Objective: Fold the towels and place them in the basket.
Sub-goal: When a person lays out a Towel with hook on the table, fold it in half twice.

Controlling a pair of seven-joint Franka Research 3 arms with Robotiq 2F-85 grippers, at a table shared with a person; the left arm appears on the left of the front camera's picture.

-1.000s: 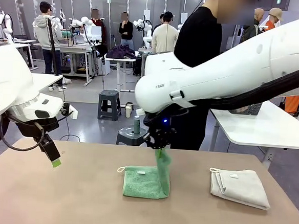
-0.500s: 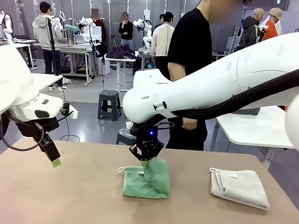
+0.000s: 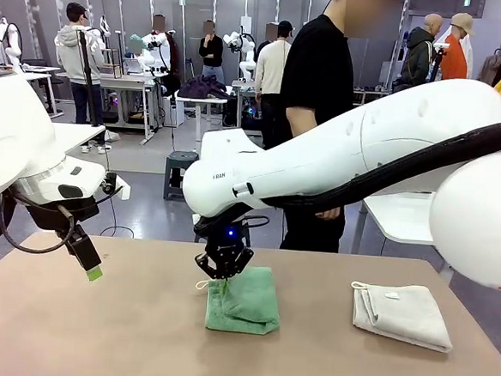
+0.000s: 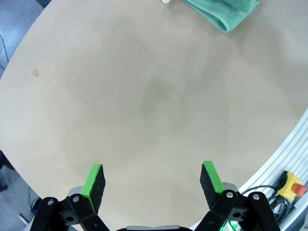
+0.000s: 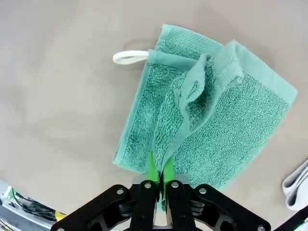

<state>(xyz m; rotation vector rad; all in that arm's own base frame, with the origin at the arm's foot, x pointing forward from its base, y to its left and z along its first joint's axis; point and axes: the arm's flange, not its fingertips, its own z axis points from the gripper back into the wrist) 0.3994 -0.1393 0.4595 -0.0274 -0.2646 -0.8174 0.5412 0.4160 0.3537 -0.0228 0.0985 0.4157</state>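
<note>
The green towel [image 3: 242, 301] lies mid-table, doubled over, with its white loop [image 5: 130, 57] at the far-left corner. My right gripper [image 3: 225, 275] is down at its far-left edge. In the right wrist view the right gripper [image 5: 160, 168] pinches a raised ridge of the green towel [image 5: 211, 120] between near-closed green pads. A folded cream-white towel [image 3: 401, 315] rests at the right. My left gripper [image 3: 90, 267] hangs open above the table's left side, and the left wrist view shows the left gripper [image 4: 152, 175] over bare tabletop, with a corner of the green towel [image 4: 226, 12] at the top edge. The basket is out of view.
A person in black [image 3: 320, 115] stands at the far side of the table. A white table [image 3: 403, 216] is behind on the right. A red stop button [image 4: 293, 185] sits off the table's edge by the left arm.
My right gripper carried the lifted green towel edge down and to the left, laying it over the rest. The person stepped left. The left arm stayed put.
</note>
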